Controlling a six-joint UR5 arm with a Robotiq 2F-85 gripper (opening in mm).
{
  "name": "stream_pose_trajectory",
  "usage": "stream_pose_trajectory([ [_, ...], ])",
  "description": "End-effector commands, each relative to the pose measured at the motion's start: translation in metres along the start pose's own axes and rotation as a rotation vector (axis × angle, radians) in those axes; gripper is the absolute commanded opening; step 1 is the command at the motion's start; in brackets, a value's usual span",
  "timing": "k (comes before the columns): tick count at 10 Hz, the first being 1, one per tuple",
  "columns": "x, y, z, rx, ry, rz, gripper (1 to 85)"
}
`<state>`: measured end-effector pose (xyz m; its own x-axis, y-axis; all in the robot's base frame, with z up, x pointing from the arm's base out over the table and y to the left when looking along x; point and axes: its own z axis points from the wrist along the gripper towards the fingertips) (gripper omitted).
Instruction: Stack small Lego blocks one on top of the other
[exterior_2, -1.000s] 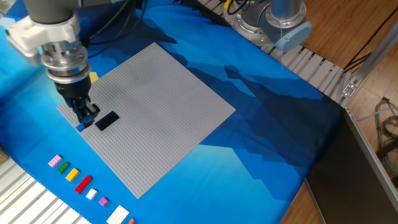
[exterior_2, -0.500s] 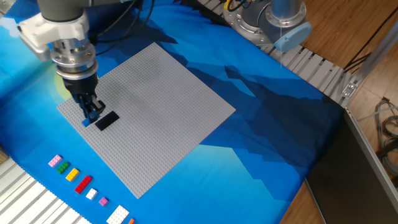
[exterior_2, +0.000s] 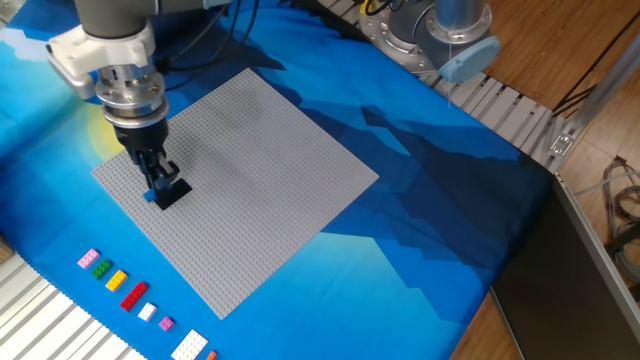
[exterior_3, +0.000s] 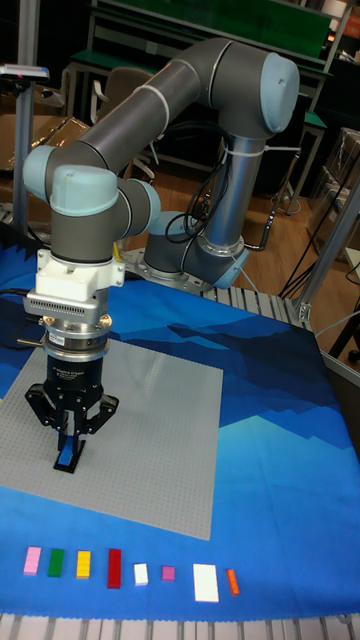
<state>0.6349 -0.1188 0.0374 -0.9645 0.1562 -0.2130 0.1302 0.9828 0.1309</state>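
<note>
Black two-finger gripper (exterior_2: 157, 183) (exterior_3: 70, 447) on the grey UR5 arm (exterior_3: 170, 90), pointing straight down over the left part of the large grey studded baseplate (exterior_2: 260, 170) (exterior_3: 150, 440). Fingers drawn together on a small blue studded plastic brick (exterior_2: 151, 195) (exterior_3: 67, 458), clamped between the tips; only a sliver of blue visible below and beside the fingers in the fixed view, a taller blue strip between them in the tall fixed view. Directly under and just right of the fingertips, a flat black rectangular studded brick (exterior_2: 175, 191), lying on the baseplate. Blue brick at the black brick's left end, touching or very nearly so; seated on it or only hovering, cannot tell. In the tall fixed view the black brick mostly hidden behind the fingers, just a dark base around the blue one.

Baseplate lying on a blue patterned cloth (exterior_2: 430, 190) (exterior_3: 280, 470) covering the table. Along the cloth's near edge, well apart from the baseplate work spot, a row of spare small bricks: pink (exterior_2: 88, 258) (exterior_3: 33, 560), green (exterior_2: 100, 268) (exterior_3: 57, 562), yellow (exterior_2: 115, 279) (exterior_3: 83, 563), a longer red one (exterior_2: 134, 294) (exterior_3: 114, 567), a small white one (exterior_2: 147, 311) (exterior_3: 141, 573), a tiny pink-purple one (exterior_2: 166, 323) (exterior_3: 168, 573), a larger white one (exterior_2: 187, 345) (exterior_3: 205, 582) and an orange sliver (exterior_2: 211, 354) (exterior_3: 232, 581). Arm's grey base (exterior_2: 440, 35) (exterior_3: 215, 250) mounted beyond the far edge of the cloth.
</note>
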Motion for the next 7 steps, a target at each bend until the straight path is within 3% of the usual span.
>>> stream_pose_trajectory([
  [1, 0.0003, 0.0000, 0.0041, -0.012, -0.013, 0.020, 1.0],
  [7, 0.0009, -0.0054, 0.0119, 0.010, -0.019, 0.010, 1.0],
])
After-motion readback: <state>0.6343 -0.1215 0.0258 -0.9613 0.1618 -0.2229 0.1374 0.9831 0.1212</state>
